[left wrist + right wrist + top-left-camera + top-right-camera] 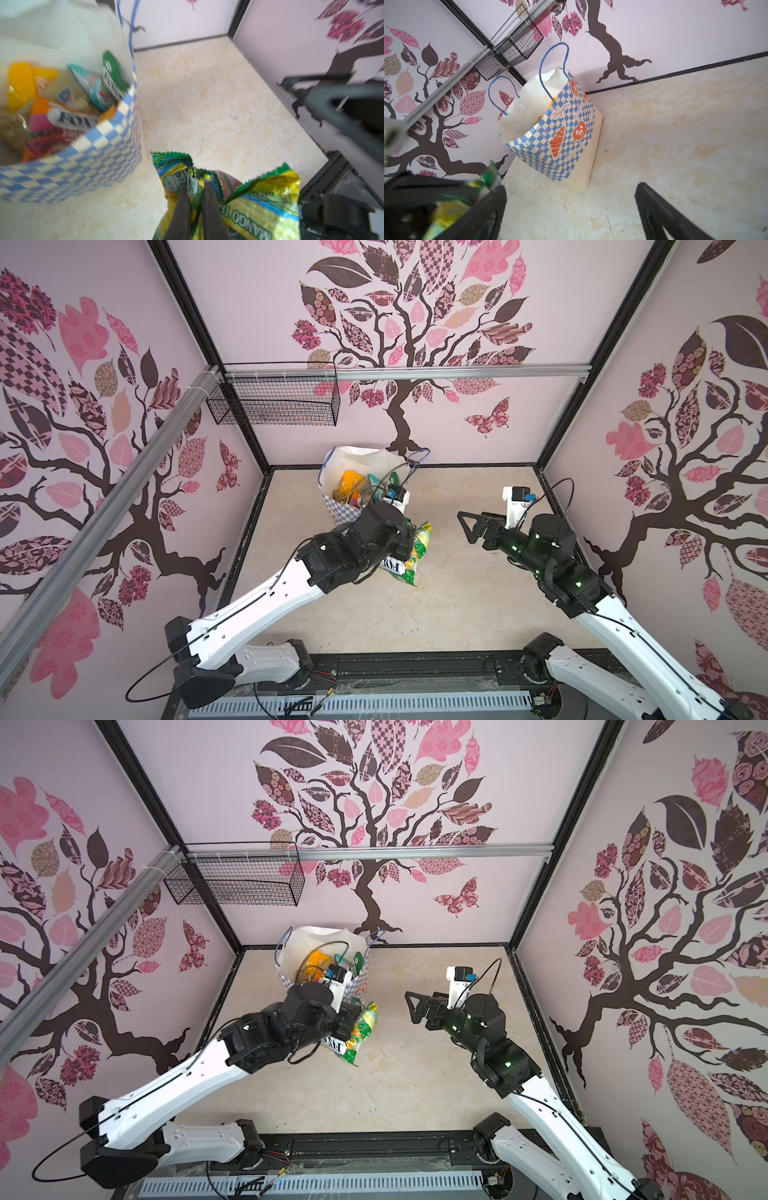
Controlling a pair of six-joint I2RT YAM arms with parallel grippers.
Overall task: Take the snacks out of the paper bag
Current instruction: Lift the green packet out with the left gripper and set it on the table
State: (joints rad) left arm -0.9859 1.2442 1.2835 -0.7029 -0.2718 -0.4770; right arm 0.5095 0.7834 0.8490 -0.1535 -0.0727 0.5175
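Note:
The paper bag (pixel 345 512) (pixel 360 982) (pixel 564 133), blue-and-white checked, stands upright at the back of the table with its mouth open. Several snacks lie inside: a yellow packet (pixel 19 83), an orange-pink FOX'S packet (pixel 68 122), a teal one (pixel 92 89) and a green one (pixel 112 74). My left gripper (pixel 196 182) (pixel 409 541) is shut on the crumpled top of a green-yellow mango packet (pixel 261 205) (pixel 417 558) (pixel 359 1033), held outside the bag, just in front of its right corner. My right gripper (pixel 571 187) (pixel 469 526) (pixel 417 1006) hangs open and empty to the right, its fingers pointing towards the bag.
A black wire basket (pixel 274 404) (pixel 510 52) hangs on the back wall at the left, above the bag. Patterned walls close in the beige table (pixel 457 605) on three sides. A black frame edge (pixel 415 659) runs along the front.

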